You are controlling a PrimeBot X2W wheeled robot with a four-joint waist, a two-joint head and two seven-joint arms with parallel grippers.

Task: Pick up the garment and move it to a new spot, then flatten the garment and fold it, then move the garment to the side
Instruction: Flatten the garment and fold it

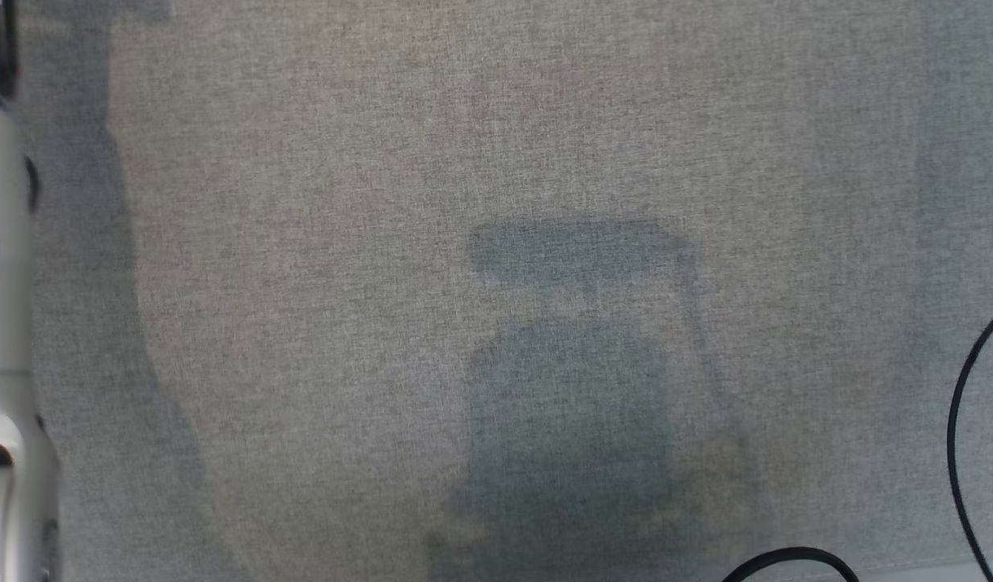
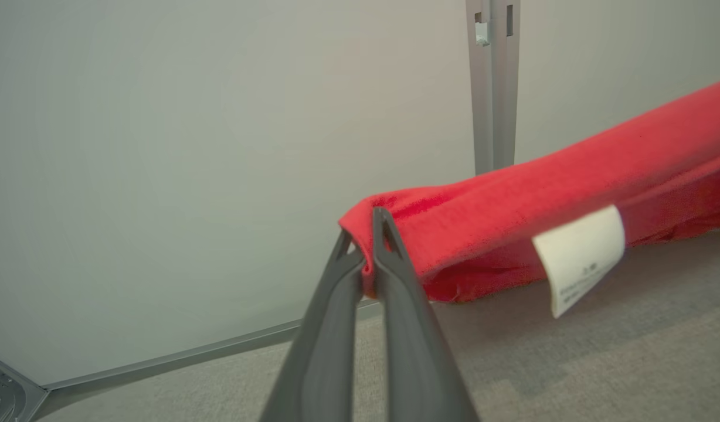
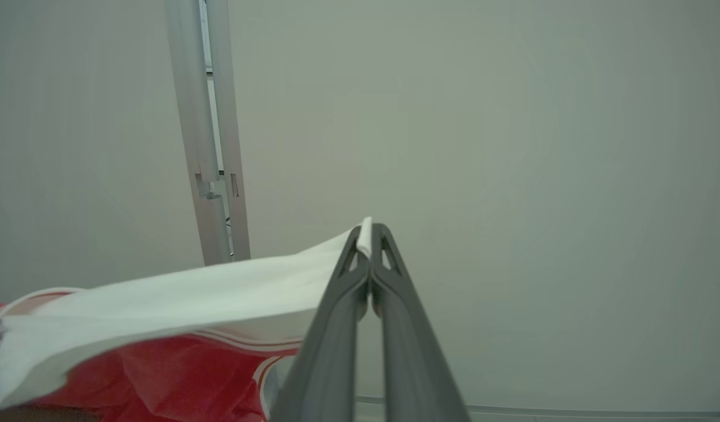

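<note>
Head view: a pale forearm (image 1: 3, 323) runs down the left edge, the grey table (image 1: 302, 202) with soft shadows fills the middle, and a black cable (image 1: 957, 420) curves at the lower right.

Left wrist view: the left gripper (image 2: 364, 234) is clenched on a red corner of the garment (image 2: 542, 187), which stretches rightward above the table, with a white label (image 2: 580, 258) hanging from it.

Right wrist view: the garment's white edge reaches from the left into the right gripper (image 3: 369, 230), which pinches it tight.

My left wrist view cuts the red garment (image 2: 571, 193) off at its right edge; I can't read its blurred label (image 2: 580, 258).
</note>
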